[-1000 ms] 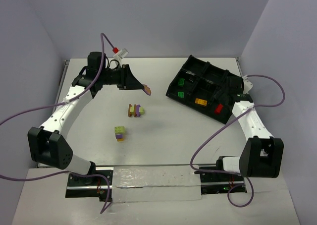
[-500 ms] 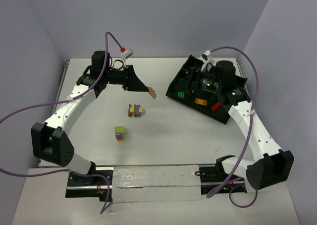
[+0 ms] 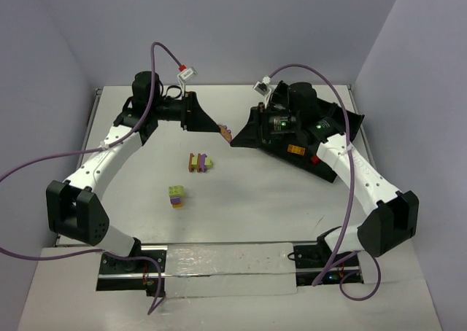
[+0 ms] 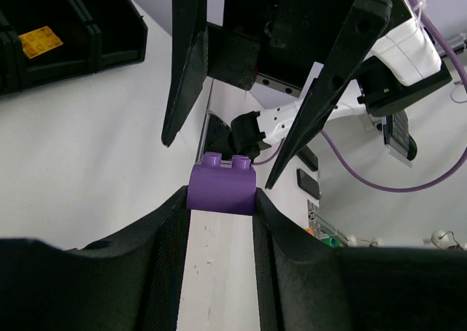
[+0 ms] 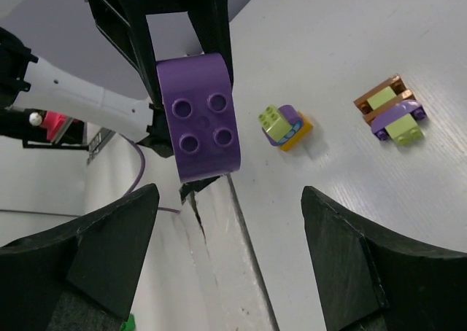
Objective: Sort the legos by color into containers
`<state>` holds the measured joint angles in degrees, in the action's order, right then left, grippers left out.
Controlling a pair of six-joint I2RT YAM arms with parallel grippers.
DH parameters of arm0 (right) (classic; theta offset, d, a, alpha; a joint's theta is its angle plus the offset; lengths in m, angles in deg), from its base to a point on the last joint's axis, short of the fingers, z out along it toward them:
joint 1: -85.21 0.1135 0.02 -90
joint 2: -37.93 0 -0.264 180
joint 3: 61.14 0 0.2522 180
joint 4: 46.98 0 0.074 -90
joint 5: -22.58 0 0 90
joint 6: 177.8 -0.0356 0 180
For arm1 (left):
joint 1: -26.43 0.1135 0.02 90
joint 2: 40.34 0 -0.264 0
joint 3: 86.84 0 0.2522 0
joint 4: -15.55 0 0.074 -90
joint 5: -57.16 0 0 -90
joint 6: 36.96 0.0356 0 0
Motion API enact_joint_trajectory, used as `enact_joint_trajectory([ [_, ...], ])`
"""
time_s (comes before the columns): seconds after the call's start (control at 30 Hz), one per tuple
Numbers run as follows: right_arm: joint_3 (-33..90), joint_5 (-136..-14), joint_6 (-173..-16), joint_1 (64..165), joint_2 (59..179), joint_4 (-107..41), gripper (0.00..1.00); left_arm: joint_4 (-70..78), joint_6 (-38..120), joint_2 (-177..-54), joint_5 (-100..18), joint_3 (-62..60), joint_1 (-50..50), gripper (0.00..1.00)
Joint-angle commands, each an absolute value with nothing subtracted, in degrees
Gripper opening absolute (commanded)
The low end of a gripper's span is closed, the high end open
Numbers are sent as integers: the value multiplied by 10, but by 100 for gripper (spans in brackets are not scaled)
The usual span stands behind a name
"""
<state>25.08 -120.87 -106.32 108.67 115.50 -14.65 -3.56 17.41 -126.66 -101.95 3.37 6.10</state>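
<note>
A white table point(image 3: 255, 200) is seen w/ a black divided tray point(image 3: 349, 118) set askew at far right. Two items are laid approx. mid-table, well apart from it: a purple/brown/yellow-green lego cluster point(image 3: 199, 162), and a yellow-green/purple/orange lego cluster point(image 3: 176, 196) nearer & slightly left.

tray point(image 3: 353, 119) half hidden behind right arm point(image 3: 359, 175), purple brick point(image 3: 227, 133) tiny overhead
</note>
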Motion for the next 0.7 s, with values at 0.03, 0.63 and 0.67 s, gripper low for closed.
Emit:
enact_joint_trajectory([
  [0.03, 283, -1274, -1093, 1108, 1169, -230, 82, 8, 163, -1241, -1046, 34, 53, 0],
  [0.63, 260, -1251, -1171, 1121, 1195, -311, 0, -24, 188, -1242, -1025, 36, 48, 26],
  [0.67, 262, -1226, -1161, 1119, 1193, -296, 0, -41, 196, -1243, -1014, 41, 48, 49],
])
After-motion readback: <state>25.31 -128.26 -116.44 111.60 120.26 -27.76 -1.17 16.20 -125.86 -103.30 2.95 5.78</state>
